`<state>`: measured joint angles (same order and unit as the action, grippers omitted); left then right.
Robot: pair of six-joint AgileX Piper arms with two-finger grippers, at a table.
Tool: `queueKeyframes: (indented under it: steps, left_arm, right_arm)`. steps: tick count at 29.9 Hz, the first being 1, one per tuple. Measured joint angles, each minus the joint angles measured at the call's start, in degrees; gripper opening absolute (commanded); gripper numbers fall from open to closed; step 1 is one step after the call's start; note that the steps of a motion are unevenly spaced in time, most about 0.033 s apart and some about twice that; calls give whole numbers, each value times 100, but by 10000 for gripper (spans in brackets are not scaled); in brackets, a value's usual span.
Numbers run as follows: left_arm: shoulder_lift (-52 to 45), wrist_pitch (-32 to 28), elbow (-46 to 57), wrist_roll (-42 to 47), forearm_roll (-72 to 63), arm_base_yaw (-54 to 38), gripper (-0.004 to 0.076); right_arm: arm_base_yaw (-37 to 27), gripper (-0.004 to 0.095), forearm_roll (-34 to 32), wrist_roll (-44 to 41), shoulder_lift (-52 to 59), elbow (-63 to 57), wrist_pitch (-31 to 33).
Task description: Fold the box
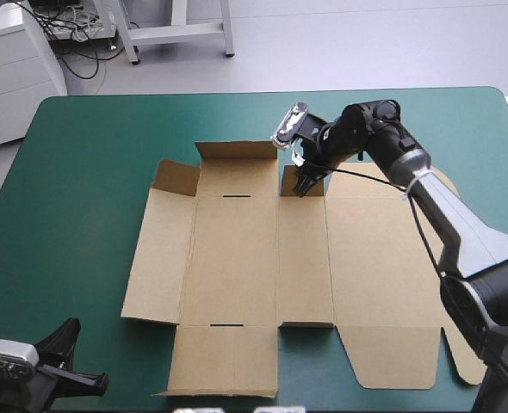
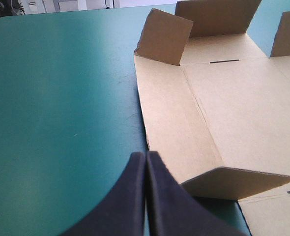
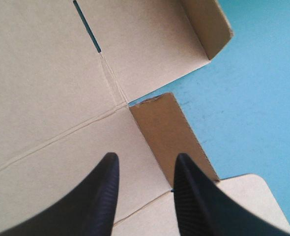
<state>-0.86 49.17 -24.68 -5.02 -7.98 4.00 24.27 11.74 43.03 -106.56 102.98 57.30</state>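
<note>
Brown box mostly flat, right gripper slightly apart at its far flap, left gripper closed beside it

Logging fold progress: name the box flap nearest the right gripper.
The small raised flap on the box's far edge, beside the wide far flap: it stands just ahead of the open right gripper; the others lie farther off.

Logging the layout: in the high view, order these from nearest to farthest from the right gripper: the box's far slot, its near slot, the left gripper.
1. Far slot, on the far fold, left of the right gripper.
2. Near slot, on the near fold toward the robot.
3. Left gripper, at the table's near left corner.
</note>
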Motion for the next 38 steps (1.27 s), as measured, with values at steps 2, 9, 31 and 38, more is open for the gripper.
queueKeyframes:
  steps: [2, 9, 31, 38]
  left_arm:
    - [0, 0, 0, 0, 0, 0, -32]
    - [0, -49, 0, 0, 0, 0, -32]
    - [0, -32, 0, 0, 0, 0, -32]
    - [0, -21, 0, 5, 0, 0, -32]
  right_arm:
    - [0, 82, 0, -348, 189, 3, 133]
    - [0, -22, -13, -1372, 826, 3, 815]
    - [-1079, -23, -827, -2818, 2923, -2072, 256]
    - [-1412, -23, -770, -2829, 4276, -3665, -253]
